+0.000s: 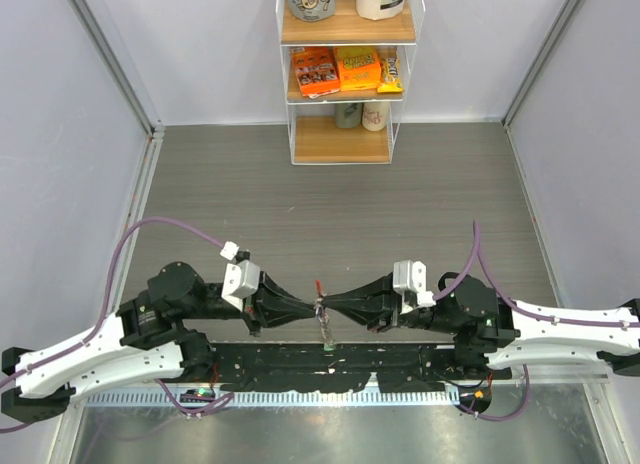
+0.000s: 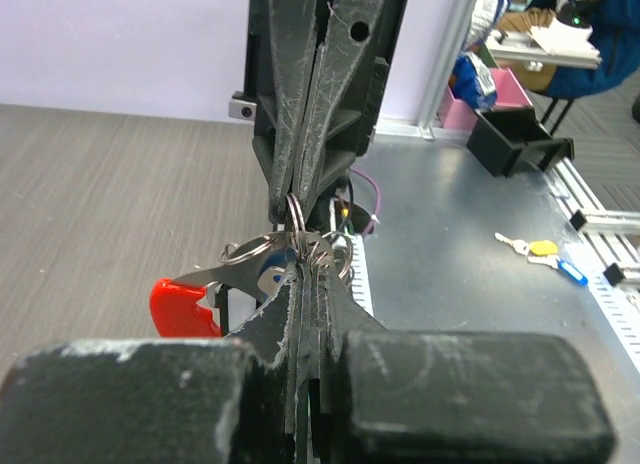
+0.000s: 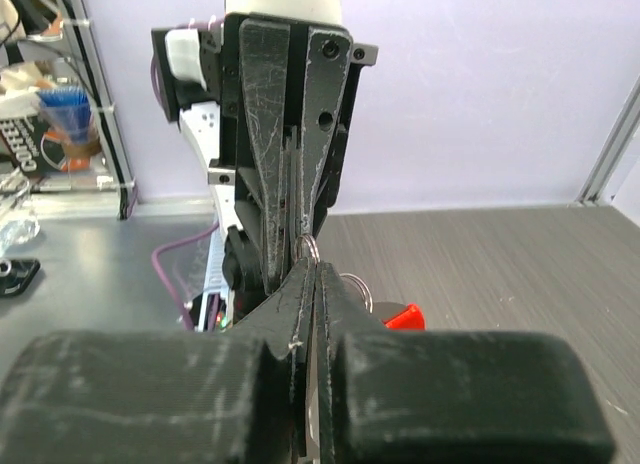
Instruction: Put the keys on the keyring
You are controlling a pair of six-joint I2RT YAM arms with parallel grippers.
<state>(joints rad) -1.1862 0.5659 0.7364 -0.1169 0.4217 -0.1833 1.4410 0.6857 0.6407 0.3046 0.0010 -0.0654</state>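
My left gripper [image 1: 311,306] and right gripper [image 1: 331,306] meet tip to tip above the table's near edge. Both are shut on the keyring [image 1: 321,306]. In the left wrist view my own jaws [image 2: 305,271] pinch silvery rings [image 2: 243,252]. A blue key head [image 2: 268,275] sits among them and the red fob [image 2: 184,307] sticks out to the left. The right gripper [image 2: 298,206] grips a ring from the side. In the right wrist view the ring [image 3: 312,247] shows between both tips, with the red fob [image 3: 404,317] behind. A thin piece hangs below the ring [image 1: 326,331].
Two small loose keys lie on the metal surface, one yellowish-headed [image 2: 541,248] and one blue-headed [image 2: 572,273]. A black box [image 2: 510,141] and a pink box [image 2: 470,102] stand beyond them. A white shelf with snack packs [image 1: 340,69] stands at the far wall.
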